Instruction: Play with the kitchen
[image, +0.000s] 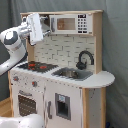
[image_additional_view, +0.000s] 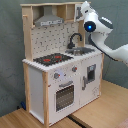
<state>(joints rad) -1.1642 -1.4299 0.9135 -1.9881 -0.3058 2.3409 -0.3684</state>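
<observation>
Kitchen (image: 60, 75): upright. Claw (image: 36, 27) raised by the hood (image_additional_view: 49, 21), likely positioning; fingers open.

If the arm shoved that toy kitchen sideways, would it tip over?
Probably not easily: the toy kitchen stands wide and flat-based on a wooden tabletop. Still, it is tall, so a push near the hood seems riskier. Its wooden panels look stiff.

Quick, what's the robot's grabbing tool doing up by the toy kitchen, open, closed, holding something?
Tool: open. It is raised by the upper part of the kitchen, and nothing is visibly held in either exterior view.
</observation>
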